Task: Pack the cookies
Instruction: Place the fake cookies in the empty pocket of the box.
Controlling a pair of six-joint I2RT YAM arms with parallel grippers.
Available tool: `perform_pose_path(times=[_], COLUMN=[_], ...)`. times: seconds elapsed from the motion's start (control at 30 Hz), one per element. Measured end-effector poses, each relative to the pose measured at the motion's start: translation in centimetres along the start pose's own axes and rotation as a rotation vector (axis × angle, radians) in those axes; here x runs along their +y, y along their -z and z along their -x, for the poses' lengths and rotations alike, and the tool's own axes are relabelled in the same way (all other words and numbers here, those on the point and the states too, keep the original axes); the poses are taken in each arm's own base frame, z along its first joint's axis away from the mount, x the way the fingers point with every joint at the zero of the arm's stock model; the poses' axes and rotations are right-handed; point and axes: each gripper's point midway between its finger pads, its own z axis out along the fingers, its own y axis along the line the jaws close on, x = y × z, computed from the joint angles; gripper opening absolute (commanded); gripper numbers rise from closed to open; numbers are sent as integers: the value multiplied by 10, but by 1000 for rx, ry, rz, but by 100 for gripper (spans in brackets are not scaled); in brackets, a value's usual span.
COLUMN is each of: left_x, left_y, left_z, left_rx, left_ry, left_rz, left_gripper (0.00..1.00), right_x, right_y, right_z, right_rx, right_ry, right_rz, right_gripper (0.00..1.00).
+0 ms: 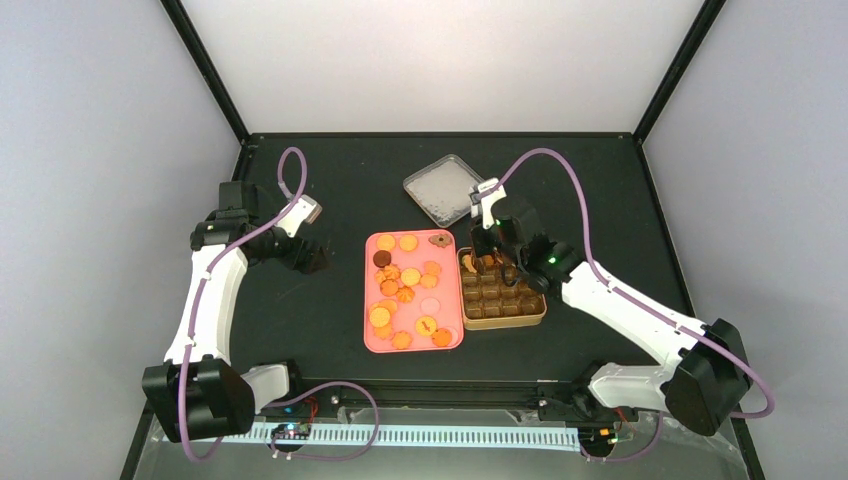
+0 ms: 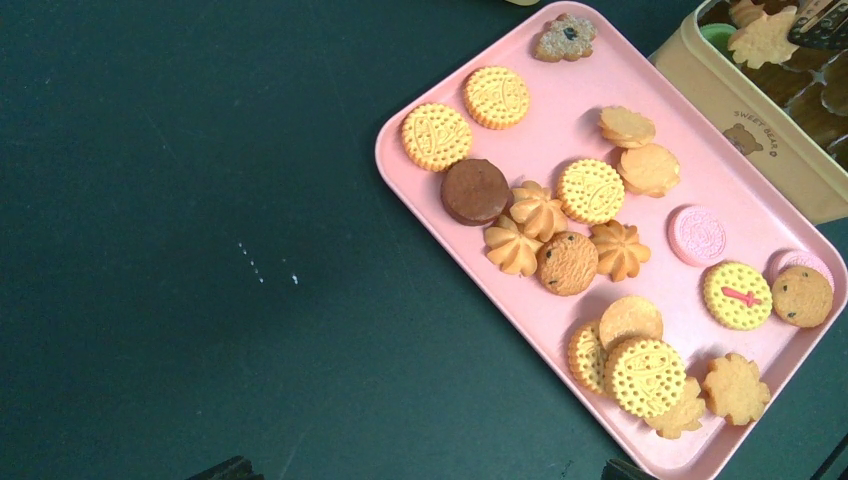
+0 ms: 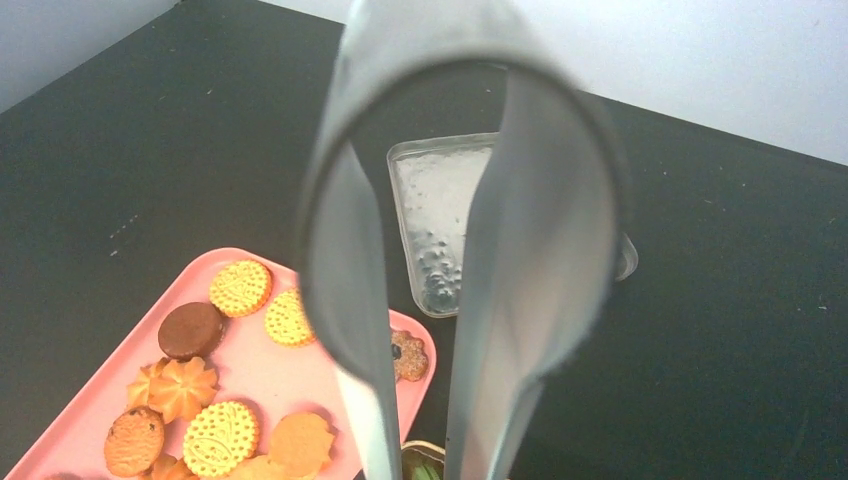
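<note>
From my station I see most of the cookies (image 2: 590, 190) lying on the pink tray (image 2: 640, 90) in the middle of the table (image 1: 330, 170), several of them overlapping in small heaps. A few sit in the far-left compartments of the tin (image 2: 740, 130), which stands just beside the tray on the side of the table's right edge. The lid (image 1: 445, 188) lies apart, toward the far edge. My right pincer (image 1: 492, 243) is narrowed onto the metal tongs (image 3: 520, 260), whose looped end fills its wrist view, and it hangs over the tin's far-left corner. I cannot tell whether the tong tips carry a cookie. My left pincer (image 2: 425, 468) stands wide and empty above bare table between the tray and the left edge. The risks I see come mostly from the tongs. They are smooth and springy, so they could twist or slip in my grip if a tip catches a compartment divider. If I lower them off-centre, they could nudge the light tin against the tray or leave a cookie straddling two cells. On the tray, the stacked cookies invite a double pick or a flick off the edge.
</note>
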Motion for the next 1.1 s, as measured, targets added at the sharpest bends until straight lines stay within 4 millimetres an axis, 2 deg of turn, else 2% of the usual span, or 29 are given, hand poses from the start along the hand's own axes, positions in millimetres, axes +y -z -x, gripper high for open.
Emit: perform_pose_path(times=[0.83, 0.93, 1.1], left_x=[-1, -1, -1], left_y=[0, 0, 0], left_z=[0, 0, 0], left_rx=[-1, -1, -1], left_ry=[1, 1, 1], left_rz=[-4, -4, -5], left_gripper=[91, 91, 92], right_x=[5, 6, 6], right_y=[4, 7, 7], right_z=[-12, -14, -14], right_rx=[52, 52, 50], right_ry=[31, 31, 29], right_rz=[37, 45, 49], right_gripper=[2, 7, 28])
